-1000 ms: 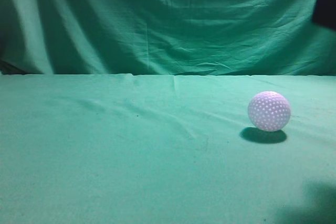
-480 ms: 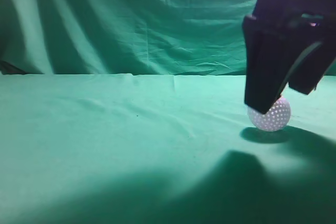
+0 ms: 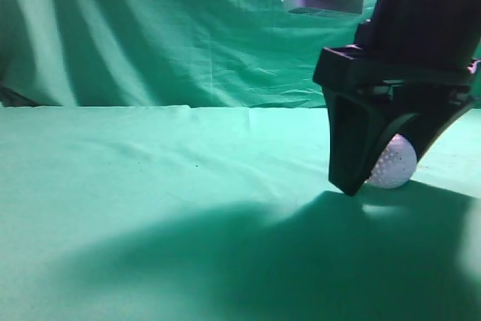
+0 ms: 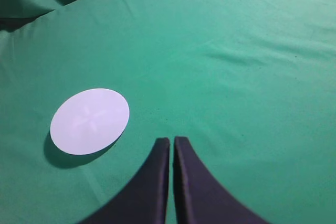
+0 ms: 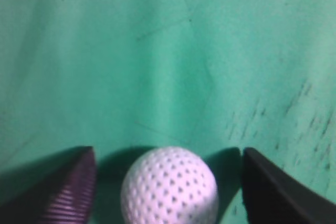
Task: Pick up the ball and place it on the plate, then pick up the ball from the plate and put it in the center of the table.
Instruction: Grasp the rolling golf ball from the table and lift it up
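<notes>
Your right gripper (image 5: 168,182) has its fingers spread wide on either side of the dimpled white ball (image 5: 169,186), which sits on the green cloth (image 3: 150,201) untouched. Your left gripper (image 4: 172,145) is closed, empty, just beside the white plate (image 4: 90,121); no writing shows

Right gripper (image 3: 383,178) is low at the scene's right, pointing down, jaws spread wide. Left gripper (image 4: 172,142) hangs higher, fingers pressed together, holding nothing.
</notes>
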### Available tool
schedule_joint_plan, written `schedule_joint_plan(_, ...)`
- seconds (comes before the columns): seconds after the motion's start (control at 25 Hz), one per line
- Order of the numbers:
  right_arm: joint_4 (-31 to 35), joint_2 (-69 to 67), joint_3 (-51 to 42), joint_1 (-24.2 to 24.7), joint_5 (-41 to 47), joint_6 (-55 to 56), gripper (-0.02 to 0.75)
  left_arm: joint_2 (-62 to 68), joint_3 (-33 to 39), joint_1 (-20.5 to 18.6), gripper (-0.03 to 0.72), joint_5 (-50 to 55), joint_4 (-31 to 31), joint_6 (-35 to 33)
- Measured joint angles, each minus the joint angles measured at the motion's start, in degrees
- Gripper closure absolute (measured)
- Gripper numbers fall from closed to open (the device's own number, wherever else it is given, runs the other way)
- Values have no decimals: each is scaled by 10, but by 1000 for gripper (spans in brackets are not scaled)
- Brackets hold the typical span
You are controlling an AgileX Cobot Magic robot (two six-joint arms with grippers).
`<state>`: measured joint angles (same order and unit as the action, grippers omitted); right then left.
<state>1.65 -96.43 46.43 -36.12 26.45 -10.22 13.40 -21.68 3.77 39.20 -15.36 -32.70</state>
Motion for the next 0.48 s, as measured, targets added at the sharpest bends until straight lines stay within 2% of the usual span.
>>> schedule_joint_plan(0.12,3,-3,3,0,-2,13,407,0,0,0,688,0,0,0)
schedule_joint_plan(0.16,3,-3,3,0,-2,14,422,0,0,0,688,0,0,0)
schedule_joint_plan(0.36,3,-7,35,0,58,18,412,0,0,0,688,0,0,0)
schedule_joint_plan(0.48,3,-8,95,0,115,19,412,0,0,0,688,0,0,0)
